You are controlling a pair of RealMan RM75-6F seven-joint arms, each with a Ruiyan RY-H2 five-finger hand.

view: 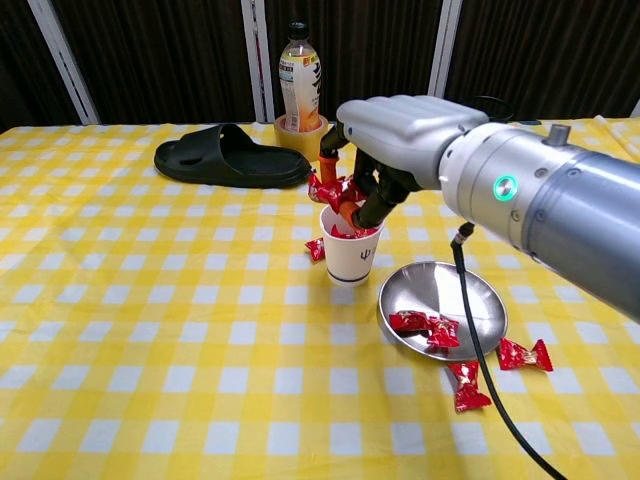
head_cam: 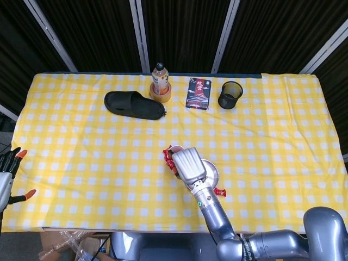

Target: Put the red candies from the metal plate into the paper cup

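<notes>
Pinching crinkly red candies [view: 335, 190] — right hand [view: 400, 135], above paper cup [view: 351, 254]

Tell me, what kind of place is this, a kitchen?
Probably a robot test room, not a kitchen: black curtains behind a checked table of unrelated props, a slipper beside a mesh pen cup.
</notes>
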